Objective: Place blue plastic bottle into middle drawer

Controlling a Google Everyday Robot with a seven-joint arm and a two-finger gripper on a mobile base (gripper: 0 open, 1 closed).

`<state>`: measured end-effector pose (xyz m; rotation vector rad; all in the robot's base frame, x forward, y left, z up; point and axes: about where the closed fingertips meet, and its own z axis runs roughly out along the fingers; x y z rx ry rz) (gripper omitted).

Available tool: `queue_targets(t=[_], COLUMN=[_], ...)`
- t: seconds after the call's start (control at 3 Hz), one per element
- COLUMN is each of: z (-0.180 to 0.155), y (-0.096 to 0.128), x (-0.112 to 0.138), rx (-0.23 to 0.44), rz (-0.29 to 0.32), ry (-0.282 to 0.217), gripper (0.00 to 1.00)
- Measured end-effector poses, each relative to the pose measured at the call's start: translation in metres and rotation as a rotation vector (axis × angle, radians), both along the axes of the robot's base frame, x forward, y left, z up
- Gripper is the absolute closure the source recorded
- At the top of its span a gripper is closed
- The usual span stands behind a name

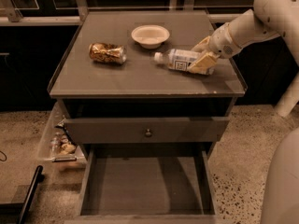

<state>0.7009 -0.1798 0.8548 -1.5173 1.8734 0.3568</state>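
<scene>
Your gripper (202,55) sits at 3 o'clock on the cabinet top (140,76), fingers closing around the lying blue plastic bottle (180,59), its cap pointing toward 9 o'clock.

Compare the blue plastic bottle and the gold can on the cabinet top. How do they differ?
The blue plastic bottle is clear with a white cap and pale label; the gold can is shiny metal and looks dented. The bottle is longer and slimmer; the can is shorter and stubbier. The gripper is at the bottle's base end; nothing touches the can. Both lie on their sides on the cabinet top.
</scene>
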Motion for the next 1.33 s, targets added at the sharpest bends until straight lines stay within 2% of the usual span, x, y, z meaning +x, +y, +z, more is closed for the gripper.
queue_targets(t=[0.33, 0.67, 1.33], z=[0.0, -0.004, 0.0], y=[0.0, 0.002, -0.003], x=[0.0, -0.002, -0.023], rx=[0.0, -0.005, -0.008], rz=[0.0, 0.003, 0.003], ry=[0.0, 0.003, -0.029], gripper=[0.88, 1.0, 1.0])
